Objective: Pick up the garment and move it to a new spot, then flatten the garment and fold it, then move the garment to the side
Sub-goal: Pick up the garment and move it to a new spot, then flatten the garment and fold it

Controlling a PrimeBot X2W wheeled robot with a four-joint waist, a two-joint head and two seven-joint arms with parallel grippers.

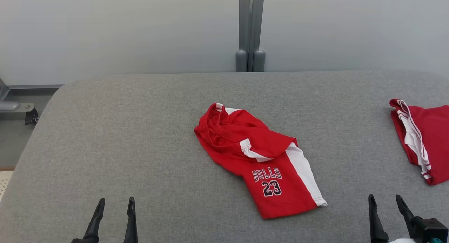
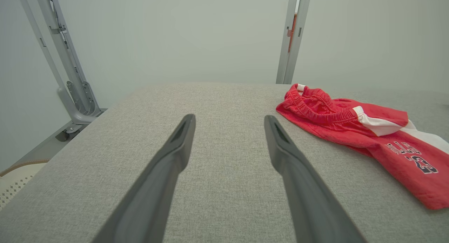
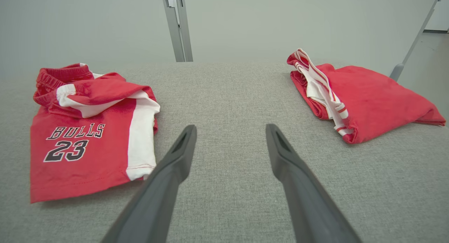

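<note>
So, L hand [image 1: 116, 199] and R hand [image 1: 384, 196] both open, empty, low at near edge of desk [image 1: 140, 137]. Shorts [image 1: 261, 158], red w/ white stripe, lie rumpled mid-desk, farther out btw the hands. Folded garment [image 1: 426, 137], also red, at right edge, well apart from shorts.

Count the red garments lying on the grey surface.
2. The crumpled red Bulls shorts lie near the middle of the surface; a folded red garment lies at the robot's far right, cut off by the head view's edge. More could lie outside the views.
</note>
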